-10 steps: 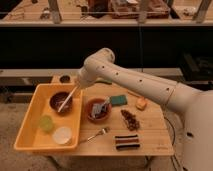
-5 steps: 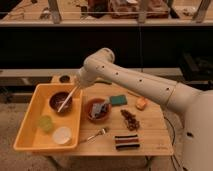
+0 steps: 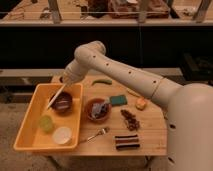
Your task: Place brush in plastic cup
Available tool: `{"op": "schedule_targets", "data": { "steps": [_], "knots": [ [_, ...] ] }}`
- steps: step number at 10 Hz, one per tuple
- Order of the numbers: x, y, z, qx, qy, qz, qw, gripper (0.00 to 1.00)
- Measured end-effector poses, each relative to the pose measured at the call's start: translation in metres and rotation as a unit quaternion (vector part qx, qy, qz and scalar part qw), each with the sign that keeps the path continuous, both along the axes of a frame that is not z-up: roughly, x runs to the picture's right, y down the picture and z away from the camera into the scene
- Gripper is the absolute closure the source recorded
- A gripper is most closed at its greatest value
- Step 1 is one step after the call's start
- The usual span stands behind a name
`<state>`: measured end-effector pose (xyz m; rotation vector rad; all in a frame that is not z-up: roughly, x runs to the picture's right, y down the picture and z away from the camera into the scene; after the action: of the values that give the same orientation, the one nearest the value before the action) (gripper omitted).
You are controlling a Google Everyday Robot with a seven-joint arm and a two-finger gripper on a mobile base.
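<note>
My gripper hangs over the back of the yellow tray, shut on the top of the brush. The brush's cream-white handle slants down and to the left, its lower end just past the left edge of the dark brown bowl inside the tray. The plastic cup, small and translucent yellow-green, stands in the tray in front of and to the left of that bowl, apart from the brush.
A white round cup sits at the tray's front. On the wooden table are a brown bowl with a blue item, a green sponge, a fork, an orange piece, dark snacks and a striped block.
The gripper and the held brush have drifted slightly to the left over the tray; everything else is where it was.
</note>
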<state>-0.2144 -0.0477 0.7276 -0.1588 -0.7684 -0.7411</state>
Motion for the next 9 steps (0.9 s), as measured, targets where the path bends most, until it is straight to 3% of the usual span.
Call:
{"op": "schedule_targets", "data": {
  "steps": [1,2,7,9],
  "knots": [
    [-0.033,-0.003,-0.009,-0.01,-0.019,-0.009,0.9997,1.0],
    [-0.048,-0.004,-0.014,-0.014,-0.029,-0.014,0.9994,1.0],
    [-0.05,-0.003,-0.013,-0.018,-0.031,-0.016,0.9992,1.0],
    [-0.053,0.0,-0.019,-0.022,-0.055,-0.02,0.998,1.0]
  ]
}}
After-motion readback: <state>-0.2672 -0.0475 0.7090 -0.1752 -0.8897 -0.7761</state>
